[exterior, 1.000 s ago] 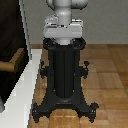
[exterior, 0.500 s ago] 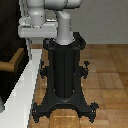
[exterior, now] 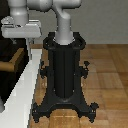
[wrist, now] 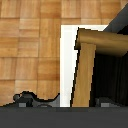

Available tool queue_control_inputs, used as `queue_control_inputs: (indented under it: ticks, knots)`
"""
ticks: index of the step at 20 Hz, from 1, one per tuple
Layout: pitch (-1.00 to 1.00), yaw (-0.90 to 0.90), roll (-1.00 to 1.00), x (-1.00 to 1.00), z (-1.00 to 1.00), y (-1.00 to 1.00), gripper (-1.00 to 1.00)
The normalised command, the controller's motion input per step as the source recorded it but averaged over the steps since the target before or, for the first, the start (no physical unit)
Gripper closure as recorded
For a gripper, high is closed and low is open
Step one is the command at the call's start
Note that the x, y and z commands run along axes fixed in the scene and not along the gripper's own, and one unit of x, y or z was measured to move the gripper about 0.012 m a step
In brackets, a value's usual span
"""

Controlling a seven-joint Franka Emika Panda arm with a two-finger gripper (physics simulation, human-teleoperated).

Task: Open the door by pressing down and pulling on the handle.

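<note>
The door (exterior: 6, 50) is a dark panel at the exterior view's left edge, set in a white frame (exterior: 24, 87). Its brass handle (exterior: 15, 61) sticks out from the panel, just below my gripper (exterior: 25, 50). In the wrist view the handle (wrist: 86, 70) is an L-shaped golden bar lying across the white frame (wrist: 67, 55) and the dark door (wrist: 114, 75). My gripper (wrist: 67, 101) is open, and one dark fingertip (wrist: 29, 97) shows on each side of the bar. The fingers hover over the handle, and I cannot tell whether they touch it.
The black ribbed robot pedestal (exterior: 62, 70) stands on a spreading base (exterior: 65, 107) in the middle, right beside the door frame. Wooden parquet floor (exterior: 107, 75) lies around it.
The arm has swung toward the exterior view's left, carrying the gripper from above the pedestal to over the door handle.
</note>
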Motion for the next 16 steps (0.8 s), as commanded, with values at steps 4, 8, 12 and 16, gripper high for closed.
queue_control_inputs:
  ticks: [4,8,12,16]
  knots:
    - [0.00,0.00,0.00,0.00,0.00,-0.50,-1.00]
    - [0.00,0.00,0.00,0.25,0.00,0.00,-1.00]
    - [0.00,0.00,0.00,0.00,0.00,0.00,-1.00]
    - [0.00,0.00,0.00,0.00,0.00,-0.50,-1.00]
